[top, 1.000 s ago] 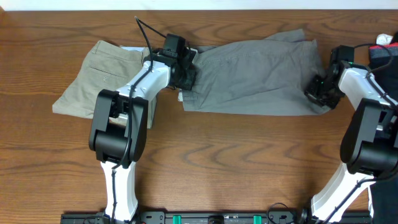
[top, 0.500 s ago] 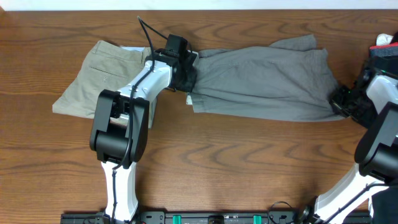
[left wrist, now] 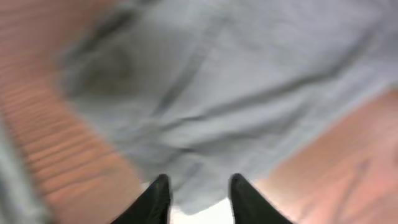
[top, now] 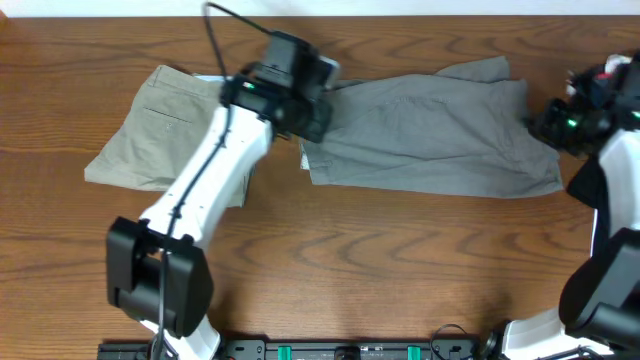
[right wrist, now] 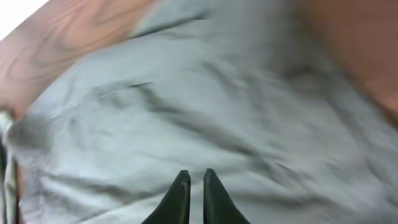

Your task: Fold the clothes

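Though blur hides detail, grey trousers (left wrist: 236, 93), outspread

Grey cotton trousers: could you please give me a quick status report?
Left gripper open over end of grey cotton trousers. Right gripper nearly shut, grip unclear. Trousers spread lengthwise on wooden table. Khaki-beige trousers alongside, nothing blocking.
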`<state>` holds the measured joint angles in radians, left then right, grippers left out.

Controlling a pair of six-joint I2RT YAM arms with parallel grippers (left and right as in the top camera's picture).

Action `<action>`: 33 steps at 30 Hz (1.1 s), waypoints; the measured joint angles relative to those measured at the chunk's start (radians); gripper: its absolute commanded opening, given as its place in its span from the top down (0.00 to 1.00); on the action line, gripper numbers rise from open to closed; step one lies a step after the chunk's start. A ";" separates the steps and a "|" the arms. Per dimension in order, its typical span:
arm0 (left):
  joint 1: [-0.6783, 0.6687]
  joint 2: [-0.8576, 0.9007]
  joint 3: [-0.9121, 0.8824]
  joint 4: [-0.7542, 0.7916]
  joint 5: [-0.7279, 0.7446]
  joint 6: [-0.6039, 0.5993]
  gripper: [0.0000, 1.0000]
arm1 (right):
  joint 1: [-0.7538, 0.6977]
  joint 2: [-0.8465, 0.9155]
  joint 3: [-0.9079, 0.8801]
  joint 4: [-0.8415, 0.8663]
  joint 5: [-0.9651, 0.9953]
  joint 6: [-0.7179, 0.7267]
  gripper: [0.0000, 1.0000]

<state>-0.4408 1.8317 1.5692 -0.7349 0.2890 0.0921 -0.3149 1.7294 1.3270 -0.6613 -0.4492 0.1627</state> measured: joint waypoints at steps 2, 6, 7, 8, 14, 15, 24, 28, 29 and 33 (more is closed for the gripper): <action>-0.050 0.041 -0.009 0.008 0.013 0.004 0.82 | 0.066 0.029 0.000 0.058 -0.014 -0.003 0.89; -0.113 0.164 -0.026 0.033 0.024 0.006 0.85 | 0.185 0.129 0.000 0.183 -0.034 0.003 0.89; -0.124 0.205 -0.029 0.044 0.024 0.006 0.85 | 0.218 0.172 0.000 0.221 -0.038 0.014 0.90; -0.128 0.220 -0.032 0.048 0.024 0.006 0.85 | 0.229 0.192 0.000 0.233 -0.040 0.016 0.90; -0.145 0.300 -0.043 0.058 0.027 -0.017 0.86 | 0.283 0.372 -0.001 0.423 -0.024 0.083 0.92; -0.144 0.300 -0.043 0.059 0.027 -0.021 0.85 | 0.283 0.395 -0.001 0.454 -0.002 0.099 0.92; -0.144 0.300 -0.043 0.048 0.023 -0.045 0.85 | 0.195 0.438 0.000 0.655 0.154 0.196 0.86; -0.144 0.300 -0.043 0.048 0.023 -0.051 0.86 | 0.114 0.440 0.000 0.690 0.195 0.219 0.86; -0.144 0.300 -0.043 0.048 0.023 -0.051 0.85 | 0.093 0.440 0.000 0.696 0.208 0.221 0.86; -0.144 0.300 -0.043 0.048 0.022 -0.052 0.85 | 0.018 0.440 0.000 0.703 0.253 0.229 0.89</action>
<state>-0.5850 2.1319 1.5261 -0.6872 0.3111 0.0402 -0.2970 2.1693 1.3266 0.0414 -0.1963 0.3912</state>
